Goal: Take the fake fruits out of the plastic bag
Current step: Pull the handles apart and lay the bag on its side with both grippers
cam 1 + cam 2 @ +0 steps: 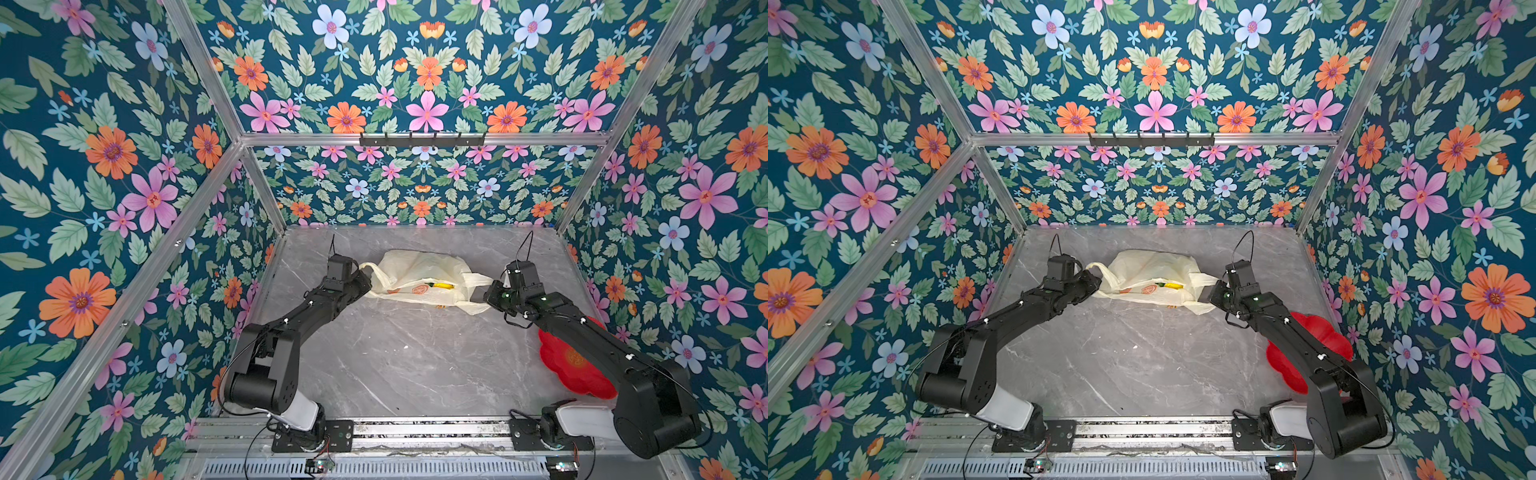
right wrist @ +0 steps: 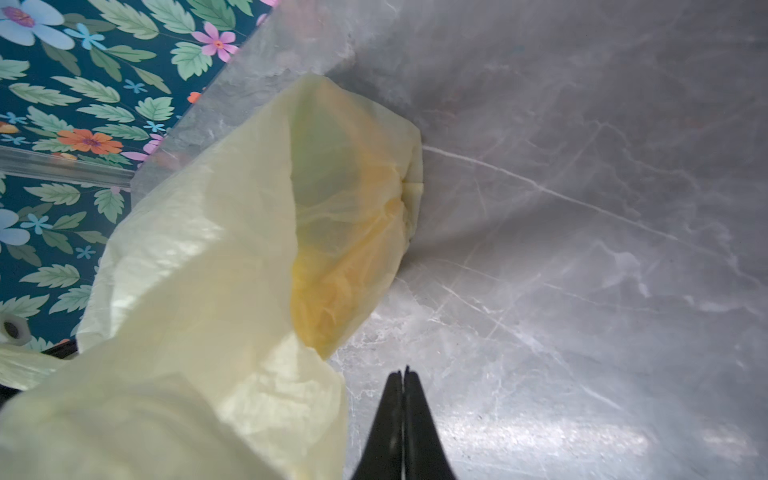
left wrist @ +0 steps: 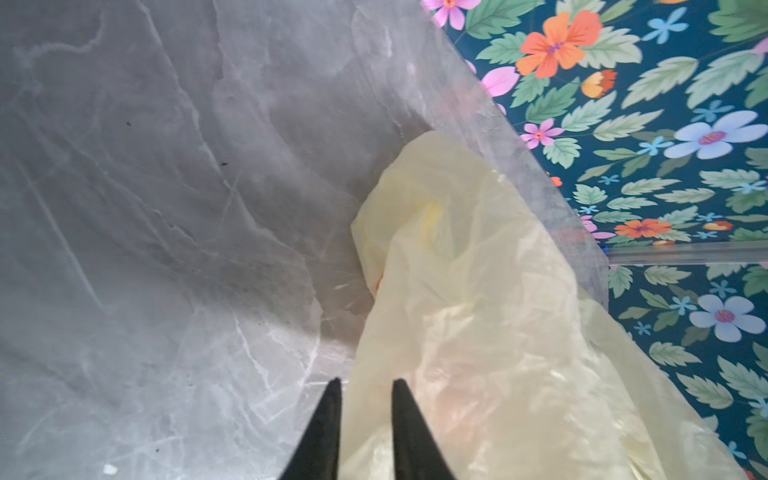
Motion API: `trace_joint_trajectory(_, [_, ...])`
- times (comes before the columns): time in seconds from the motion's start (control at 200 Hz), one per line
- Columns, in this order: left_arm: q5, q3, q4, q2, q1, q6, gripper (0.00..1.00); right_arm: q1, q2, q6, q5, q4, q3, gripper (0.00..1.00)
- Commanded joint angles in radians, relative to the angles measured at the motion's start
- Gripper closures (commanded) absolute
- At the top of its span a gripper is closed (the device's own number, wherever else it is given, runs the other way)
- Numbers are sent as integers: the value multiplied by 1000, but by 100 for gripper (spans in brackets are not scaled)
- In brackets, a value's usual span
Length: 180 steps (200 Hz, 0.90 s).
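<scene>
Right wrist view shows right gripper point(image 2: 403, 372) clenched beside the plastic bag point(image 2: 199, 257), fake fruits point(image 2: 345, 266) blurred inside; left gripper point(image 3: 366, 380) parted.

Crumpled cream plastic bag point(image 1: 415, 266) lies slack, yellow fruit point(image 1: 443, 286) showing inside.

Left pincer point(image 3: 365, 386) jaws apart; right pincer point(image 2: 403, 374) jaws pressed together; both pointing inward.

My grey, marble-veined table point(image 1: 395, 365) and the two things on it.
A thin, crinkly, translucent cream-yellow plastic bag point(image 1: 415, 266) with orange prints lies slumped near the far edge, about midway between the side edges. A red flower-shaped plate point(image 1: 573, 374) sits by the right edge, toward the near right corner, well apart from the bag and partly covered by my right arm point(image 1: 582, 328).
</scene>
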Motion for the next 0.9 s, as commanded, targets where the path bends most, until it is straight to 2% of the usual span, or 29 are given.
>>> trace_joint_trajectory(0.0, [-59,-46,-48,-63,-1,30,53,9,6,-28,40,-23,16,100])
trace_joint_trajectory(0.11, [-108,-104,-79,-166,-14,52,40,9,-5,-20,56,-33,9,100])
trace_joint_trajectory(0.185, [-168,-116,-135,-257,-32,88,36,9,-20,-19,64,-33,2,100])
trace_joint_trajectory(0.24, [-261,-128,-180,-348,-58,119,36,9,-29,-20,68,-35,3,100])
trace_joint_trajectory(0.305, [-383,-156,-190,-482,-116,178,29,8,-36,-24,68,-37,8,100])
trace_joint_trajectory(0.36, [-435,-136,-257,-533,-144,220,27,9,-40,-25,70,-41,14,100])
trace_joint_trajectory(0.47, [-487,-78,-407,-556,-193,266,27,9,-34,-26,69,-40,31,100])
trace_joint_trajectory(0.63, [-441,-30,-440,-578,-273,314,28,9,-15,-32,49,-43,62,100])
trace_joint_trajectory(0.78, [-403,90,-432,-484,-454,371,29,13,-22,-27,45,-34,60,100])
trace_joint_trajectory(0.895, [-396,146,-352,-388,-611,390,29,16,-32,-23,48,-30,52,100])
